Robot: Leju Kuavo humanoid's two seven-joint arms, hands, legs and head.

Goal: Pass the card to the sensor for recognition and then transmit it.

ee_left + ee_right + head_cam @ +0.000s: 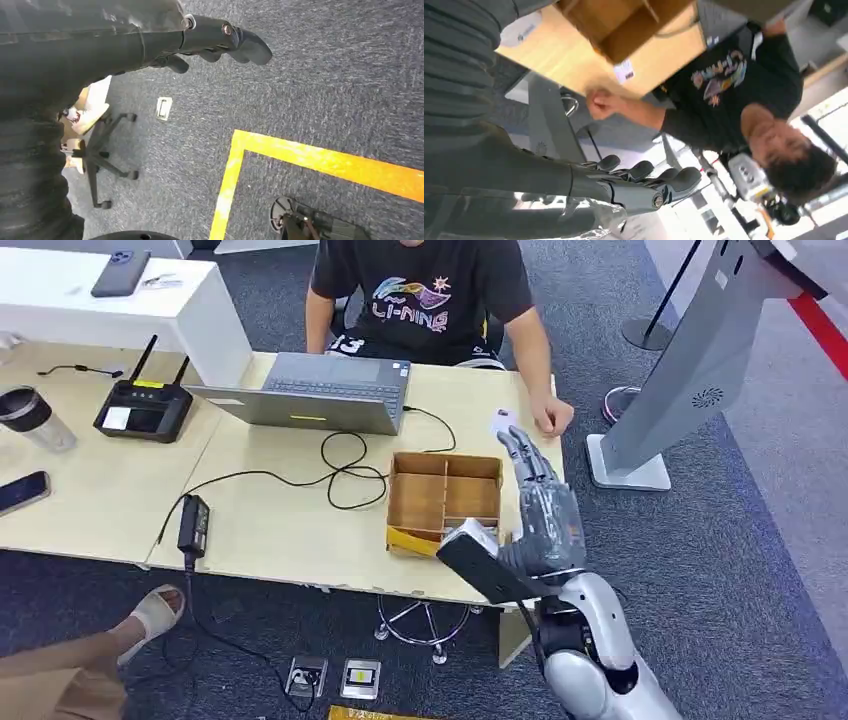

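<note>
We see the right hand (535, 502) raised above the near right corner of the pale wooden table (270, 525), its grey, smooth-shelled fingers (644, 172) stretched out almost straight and slightly apart, with nothing between them. The card (502, 421), a small white rectangle with rounded corners, lies flat on the tabletop just past the fingertips, near the seated person's fist (553, 418); from the right wrist it shows as a light slip with a small printed patch (625, 71) close to the table edge. Beside the hand sits a shallow cardboard box (444, 496), brown and matte, split by thin partitions into square compartments. The tall grey sensor stand (690, 365), a slanted flat panel on a white base, rises from the blue-grey carpet to the right of the table.

The left hand (220, 42) hangs over coarse, speckled carpet; its glossy dark fingers are stretched out, only slightly bent at the tips, and the hand is open. A broad yellow tape line (320, 161) makes a sharp corner on the floor below it.
</note>
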